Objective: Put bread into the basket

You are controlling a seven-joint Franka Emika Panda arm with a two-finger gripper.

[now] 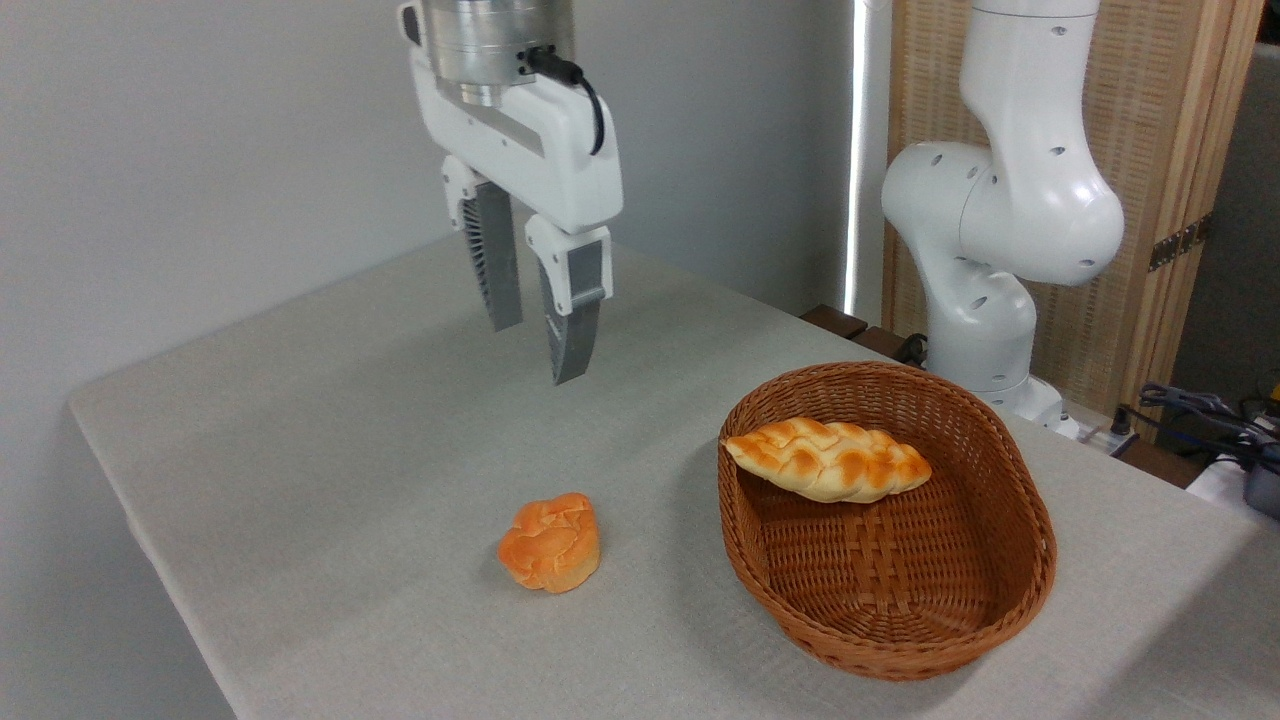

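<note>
The long braided loaf of bread (828, 459), pale cream with golden-brown bumps and pointed ends, lies inside the large oval reddish-brown woven wicker basket (1010, 590), leaning on its far sloping wall. The basket stands near the table's right edge. The table (330, 460) is covered in a matte grey cloth. A small round orange bun (550, 542) with a knotted top sits on the open table, left of the basket. The white gripper (535, 350) hangs above the table's middle, its ribbed grey fingers (497, 262) parted and empty.

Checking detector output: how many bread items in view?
2. Braided loaf lies in the basket, at its far side; round bun sits on the table, left of the basket. None seems hidden.
</note>
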